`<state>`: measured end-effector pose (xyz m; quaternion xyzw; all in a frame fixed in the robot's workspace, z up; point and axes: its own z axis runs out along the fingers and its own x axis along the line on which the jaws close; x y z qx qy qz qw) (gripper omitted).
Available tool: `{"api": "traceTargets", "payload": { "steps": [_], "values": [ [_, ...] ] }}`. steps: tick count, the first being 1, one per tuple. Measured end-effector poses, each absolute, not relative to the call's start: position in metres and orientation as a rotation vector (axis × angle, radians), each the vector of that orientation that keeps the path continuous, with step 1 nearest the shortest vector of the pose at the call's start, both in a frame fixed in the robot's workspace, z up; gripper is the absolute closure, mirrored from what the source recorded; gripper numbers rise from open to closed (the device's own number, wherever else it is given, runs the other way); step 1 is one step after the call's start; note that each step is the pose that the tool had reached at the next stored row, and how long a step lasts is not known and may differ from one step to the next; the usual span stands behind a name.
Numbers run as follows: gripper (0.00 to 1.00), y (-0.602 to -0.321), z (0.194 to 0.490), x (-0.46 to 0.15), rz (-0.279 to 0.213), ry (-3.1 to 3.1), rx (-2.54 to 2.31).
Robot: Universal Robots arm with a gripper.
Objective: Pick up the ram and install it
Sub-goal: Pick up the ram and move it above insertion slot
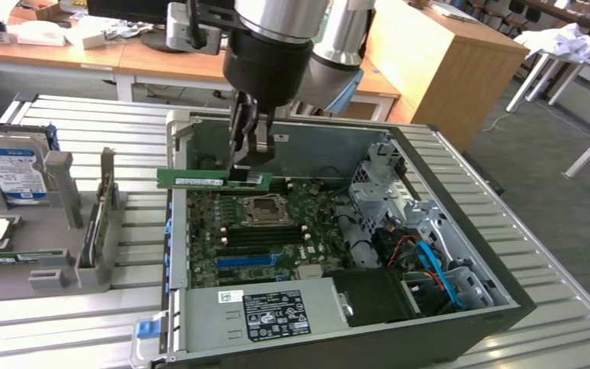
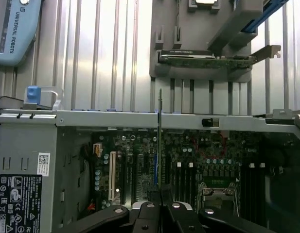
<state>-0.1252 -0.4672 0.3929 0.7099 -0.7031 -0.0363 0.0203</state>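
Claw (image 1: 250,163): clamped on the long, thin green circuit-board ram stick (image 1: 216,180), near its 3 o'clock end.
Ram axis: 9-to-3 in the exterior view, held above the green motherboard (image 1: 223,219).
Long black slots (image 1: 264,235): at 6 o'clock from the claw, parallel.

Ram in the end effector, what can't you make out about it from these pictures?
Exterior view: the label print on the ram is too small to read.
Exterior view: the end effector, shut on it, covers part of its upper edge.
Wrist view: the ram is edge-on, so its faces and chips are hidden.
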Motion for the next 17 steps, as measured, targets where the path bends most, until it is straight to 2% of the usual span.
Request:
{"api": "traceTargets", "payload": {
  "steps": [17],
  "values": [
    [0.88,-0.467,0.392,-0.081,-0.111,-2.132,2.247]
  ]
}}
